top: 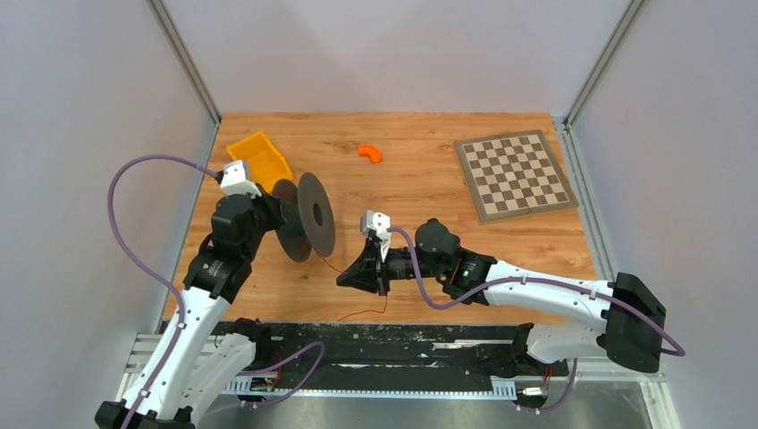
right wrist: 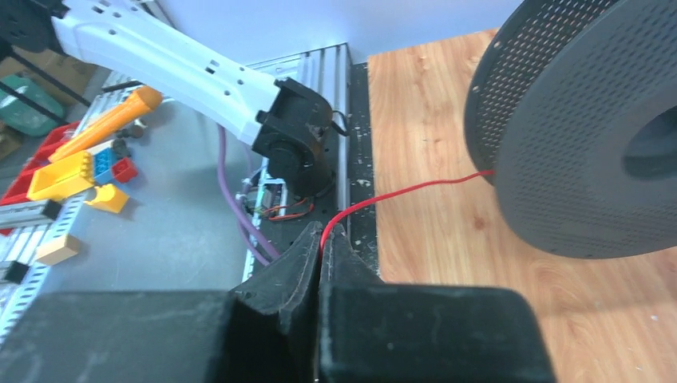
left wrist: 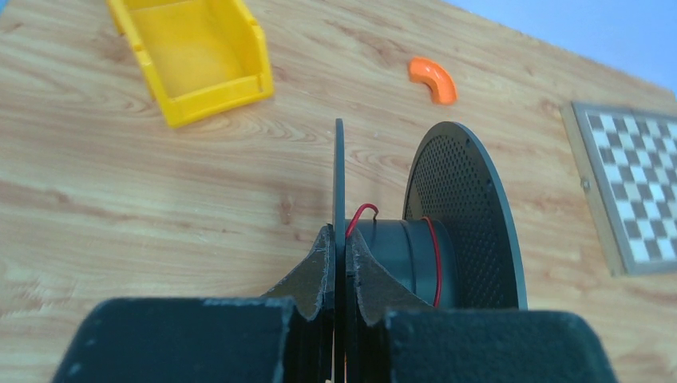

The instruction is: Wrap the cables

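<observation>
"Where was the cable when you looked?"

"The thin reddish-brown wire [right wrist: 415, 189] ran from the hub of the black plastic reel with round perforated flanges [top: 308, 214], held on edge near the left edge of the wooden desk [top: 420, 188]. From there it went across to the right gripper [right wrist: 322, 235], nearer the near edge. A loose tail hung on past that, down by the near edge. I saw only a turn or so on the hub."

"And the jaws?"

"The right gripper's were shut tight, pinching the wire at their tips. The left gripper [left wrist: 338, 239] had its jaws clamped on the rim of one flange."

"How would that wire handle?"

"Light and limp, I'd say, with a little spring in it. It looked likely to slide out of a slack pinch and to kink if yanked. A firm pinch a short way out from the reel seemed right to me, with steady tension. The reel looked stiff, so the flange rim seemed a fair hold."
</observation>
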Robot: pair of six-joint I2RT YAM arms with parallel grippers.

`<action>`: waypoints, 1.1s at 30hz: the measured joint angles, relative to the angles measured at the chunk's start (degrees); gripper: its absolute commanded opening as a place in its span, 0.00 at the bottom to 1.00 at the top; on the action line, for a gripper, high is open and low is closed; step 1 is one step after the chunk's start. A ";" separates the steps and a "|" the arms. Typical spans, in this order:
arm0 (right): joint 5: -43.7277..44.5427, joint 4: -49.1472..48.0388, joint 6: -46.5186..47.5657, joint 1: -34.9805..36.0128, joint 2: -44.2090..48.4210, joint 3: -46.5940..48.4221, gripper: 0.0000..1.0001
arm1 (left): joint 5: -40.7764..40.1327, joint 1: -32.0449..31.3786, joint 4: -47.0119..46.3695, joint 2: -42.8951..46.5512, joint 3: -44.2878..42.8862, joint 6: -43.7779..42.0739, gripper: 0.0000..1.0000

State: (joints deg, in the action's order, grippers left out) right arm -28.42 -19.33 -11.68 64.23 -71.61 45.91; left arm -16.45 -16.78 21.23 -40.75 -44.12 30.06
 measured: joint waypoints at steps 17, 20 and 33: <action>8.22 16.90 14.69 -9.20 -8.83 22.12 0.00 | 27.50 -8.33 -2.21 -1.25 2.08 -24.44 0.00; 8.22 21.05 15.47 -12.72 -9.20 22.29 0.01 | 32.06 -8.33 -1.16 -0.46 2.08 -28.17 0.00; 6.43 25.24 16.81 -21.81 -4.22 13.70 0.04 | 40.79 -7.13 5.29 -1.16 -5.46 -23.37 0.00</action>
State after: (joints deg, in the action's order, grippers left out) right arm -22.00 5.91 5.13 42.41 -75.83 59.61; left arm 24.34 -23.90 26.52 -41.91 -49.58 6.70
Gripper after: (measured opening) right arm 0.040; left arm 0.061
